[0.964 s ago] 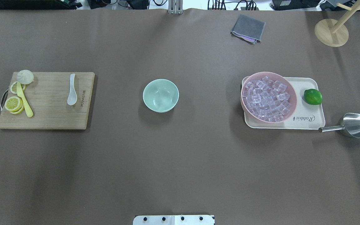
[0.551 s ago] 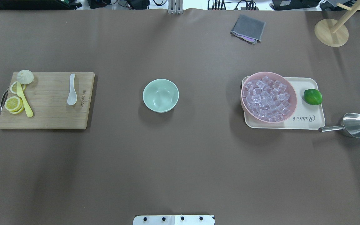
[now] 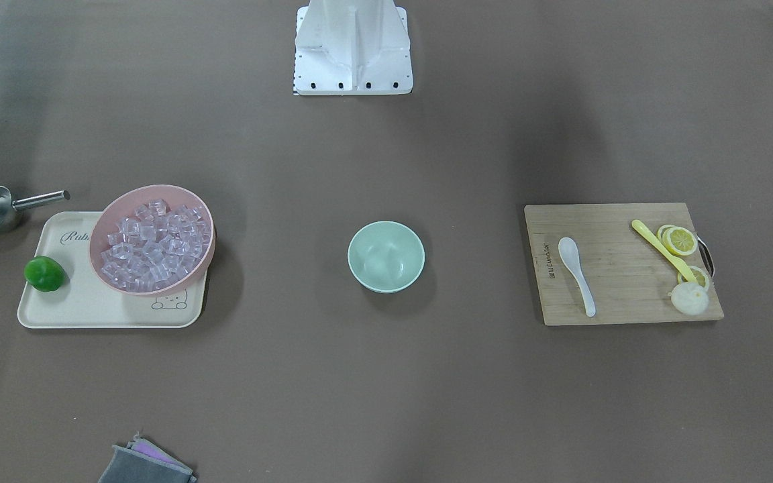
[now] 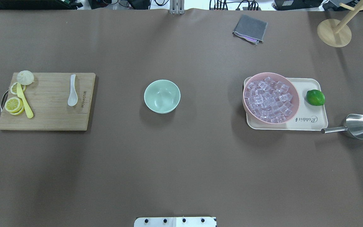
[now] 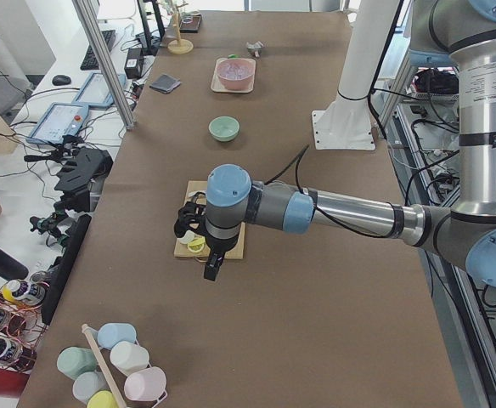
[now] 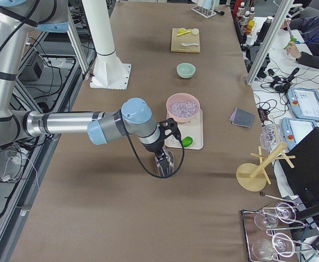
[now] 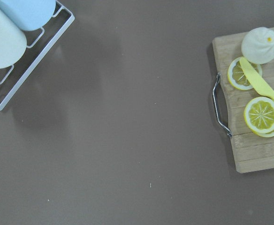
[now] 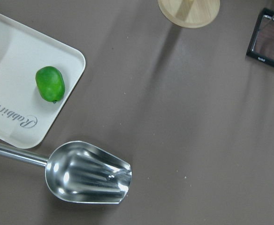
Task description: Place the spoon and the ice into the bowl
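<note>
Mid-table, bowl (image 4: pixel 162 96) empty, ice (image 4: pixel 269 99) heaped in pink bowl (image 4: pixel 296 101); left claw (image 5: pixel 210 272), right claw (image 6: pixel 164 166), grip cannot tell

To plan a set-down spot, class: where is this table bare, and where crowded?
Bare room lies between the cutting board and the bowl, and between the bowl and the tray. Crowded: the tray, with pink bowl of ice and lime.

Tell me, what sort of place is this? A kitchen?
Probably a robotics lab, not a kitchen: robot arms reach over a covered table, with control tablets alongside.
</note>
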`<act>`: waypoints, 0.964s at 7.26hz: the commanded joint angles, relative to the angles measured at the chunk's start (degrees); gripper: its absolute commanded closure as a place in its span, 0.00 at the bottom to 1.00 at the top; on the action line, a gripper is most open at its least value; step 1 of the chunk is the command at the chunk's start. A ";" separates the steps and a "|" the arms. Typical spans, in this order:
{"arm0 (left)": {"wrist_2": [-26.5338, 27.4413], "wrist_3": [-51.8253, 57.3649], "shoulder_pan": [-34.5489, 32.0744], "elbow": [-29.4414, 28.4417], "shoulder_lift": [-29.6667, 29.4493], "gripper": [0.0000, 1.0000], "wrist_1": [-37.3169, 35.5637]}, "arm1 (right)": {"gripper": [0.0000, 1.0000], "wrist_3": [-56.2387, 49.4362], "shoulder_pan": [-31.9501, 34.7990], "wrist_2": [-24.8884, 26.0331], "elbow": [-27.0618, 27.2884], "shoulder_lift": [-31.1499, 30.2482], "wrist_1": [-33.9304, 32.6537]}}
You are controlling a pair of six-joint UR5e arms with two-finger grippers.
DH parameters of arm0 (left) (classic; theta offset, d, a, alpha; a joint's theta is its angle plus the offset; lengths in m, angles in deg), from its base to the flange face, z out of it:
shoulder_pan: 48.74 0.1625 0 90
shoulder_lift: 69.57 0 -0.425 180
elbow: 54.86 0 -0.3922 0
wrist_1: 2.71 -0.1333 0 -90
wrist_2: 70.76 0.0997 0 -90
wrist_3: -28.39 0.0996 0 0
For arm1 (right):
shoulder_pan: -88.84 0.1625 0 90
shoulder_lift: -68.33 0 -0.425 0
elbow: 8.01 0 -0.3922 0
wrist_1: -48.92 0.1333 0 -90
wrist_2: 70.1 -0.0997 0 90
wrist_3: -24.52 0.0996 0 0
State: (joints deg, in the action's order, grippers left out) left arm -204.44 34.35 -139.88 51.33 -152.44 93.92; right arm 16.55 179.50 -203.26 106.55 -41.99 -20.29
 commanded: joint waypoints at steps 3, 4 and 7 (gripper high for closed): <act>0.34 -5.58 0.17 -10.29 -2.64 0.02 25.68 | 0.01 1.89 -0.30 -9.79 -0.39 4.40 7.16; -1.75 -6.05 0.26 -11.00 -2.64 0.02 27.62 | 0.01 7.13 -2.13 -10.44 -0.13 5.71 7.51; -6.26 -15.15 7.68 -11.53 -6.74 0.02 31.60 | 0.01 25.48 -13.97 -8.35 0.13 15.53 7.60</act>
State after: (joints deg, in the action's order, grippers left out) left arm -210.20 23.87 -136.79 40.01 -156.33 124.41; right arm 34.18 170.80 -212.82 106.57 -30.90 -12.66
